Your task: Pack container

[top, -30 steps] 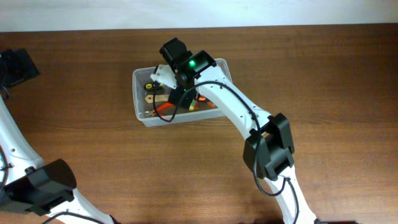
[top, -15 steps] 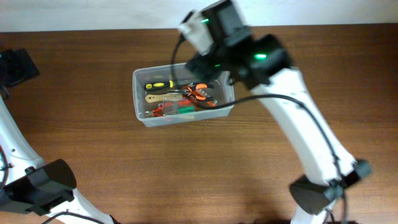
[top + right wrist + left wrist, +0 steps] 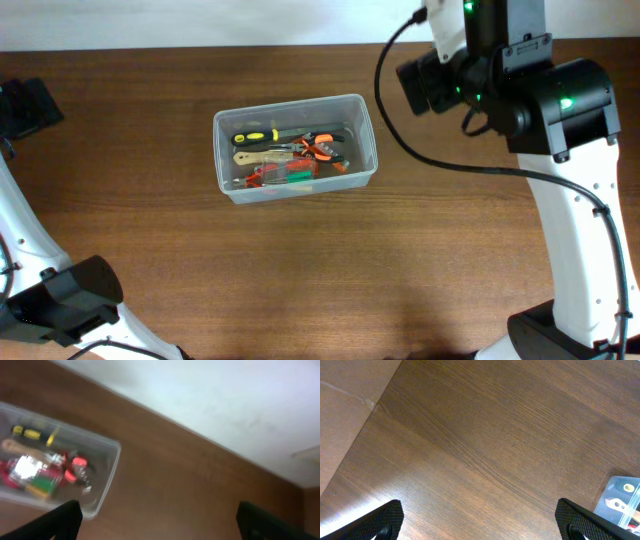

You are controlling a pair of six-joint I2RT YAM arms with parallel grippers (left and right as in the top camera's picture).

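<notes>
Container (image 3: 368, 140) — clear tub, stocked with hand tools (image 3: 322, 150). Left gripper (image 3: 481, 522) — fingers held apart over the table (image 3: 470, 435). Right gripper (image 3: 162, 522) — fingers likewise parted.

Dark wooden table (image 3: 150, 260), pale wall (image 3: 200, 20) along its far edge

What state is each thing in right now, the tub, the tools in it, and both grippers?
container: upright on the table, no lid, holding tools.
yellow-and-black screwdriver: lying flat inside the container.
orange-handled pliers: lying inside the container; too small to tell whether they are shut.
left gripper: open, empty, over bare table.
right gripper: open, empty, apart from the container.
</notes>
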